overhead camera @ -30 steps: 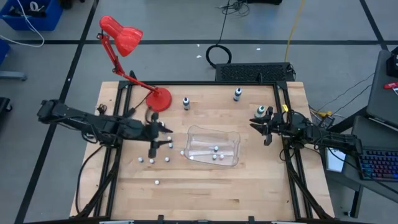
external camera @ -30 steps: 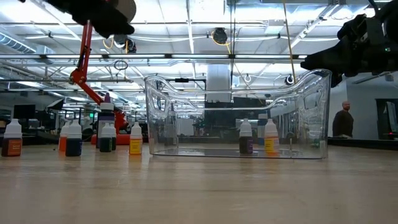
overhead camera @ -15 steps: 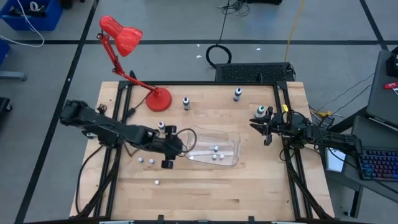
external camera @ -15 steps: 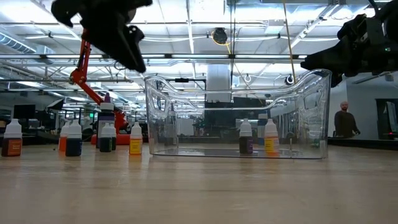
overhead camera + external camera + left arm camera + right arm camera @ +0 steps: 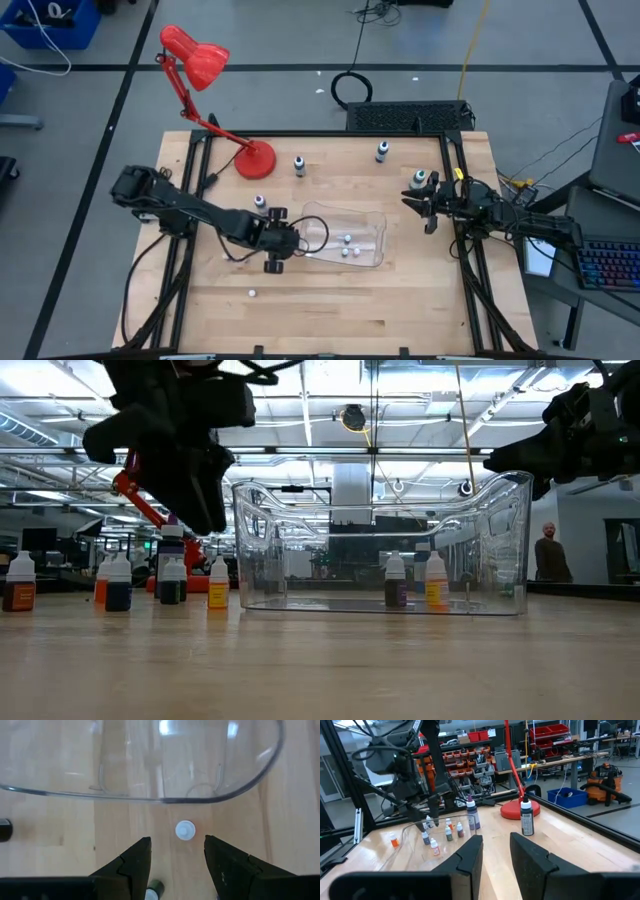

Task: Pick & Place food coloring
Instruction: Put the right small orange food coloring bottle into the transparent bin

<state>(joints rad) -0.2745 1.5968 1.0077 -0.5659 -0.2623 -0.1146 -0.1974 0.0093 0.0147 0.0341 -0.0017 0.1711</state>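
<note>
Food coloring bottles (image 5: 218,582) stand mostly on the worktop just outside the clear plastic bin (image 5: 372,258), off its left-hand end; in the low view I count about five or six there, with dark, orange and yellow liquid. Inside the bin I see at least two more, a dark one (image 5: 395,580) and an orange one (image 5: 435,580) standing upright near its right end; from overhead they show only as small white caps, so I cannot be sure of the count. One cap (image 5: 252,293) sits alone nearer the front edge of the worktop.

My left gripper (image 5: 281,243) hangs just off the bin's left end, fingers spread and holding nothing. Through its wrist camera I look straight down past the two fingers (image 5: 132,865) at one white-capped bottle (image 5: 185,830), which stands on the wood just outside the bin's curved rim (image 5: 150,797), in line with the gap between the fingers.

My right gripper (image 5: 424,206) waits near the right edge of the worktop, well apart from the bin, its fingers also parted and empty.

Along the back edge stand three taller dark-capped bottles (image 5: 299,165) and the red lamp (image 5: 254,160), toward the back left corner. The front half of the worktop is bare wood apart from that lone cap.
</note>
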